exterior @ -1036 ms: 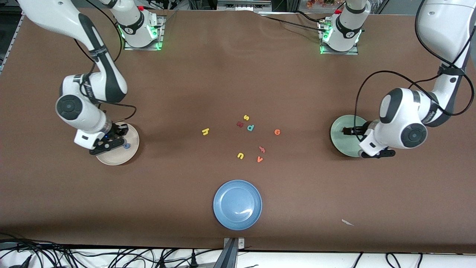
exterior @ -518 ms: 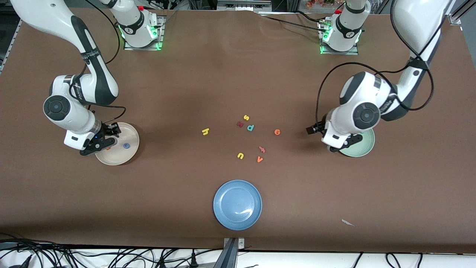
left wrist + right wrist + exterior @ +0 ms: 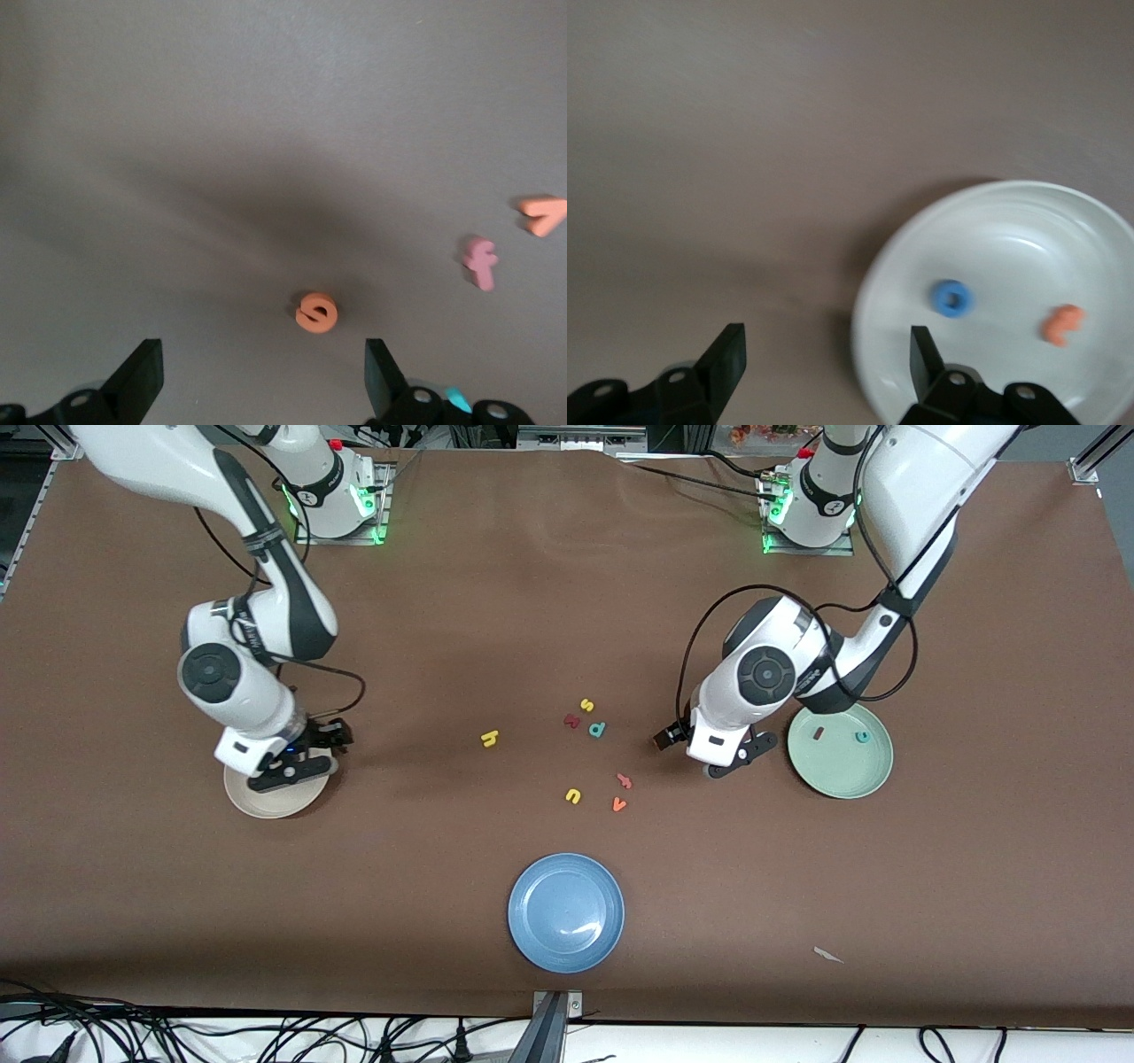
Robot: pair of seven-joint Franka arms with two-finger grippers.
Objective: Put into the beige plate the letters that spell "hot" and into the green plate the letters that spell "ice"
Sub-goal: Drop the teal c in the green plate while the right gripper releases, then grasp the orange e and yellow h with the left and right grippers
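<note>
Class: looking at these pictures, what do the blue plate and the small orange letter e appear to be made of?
The round blue plate looks like glazed ceramic or hard glossy plastic: a bright highlight streaks its bowl. The small orange letter e looks like matte foam or soft rubber: thick, rounded edges, no shine. Neither can be confirmed from looks alone.

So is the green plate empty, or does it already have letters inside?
Not empty. The green plate holds two letters: the dark red i and the teal c, lying apart.
</note>
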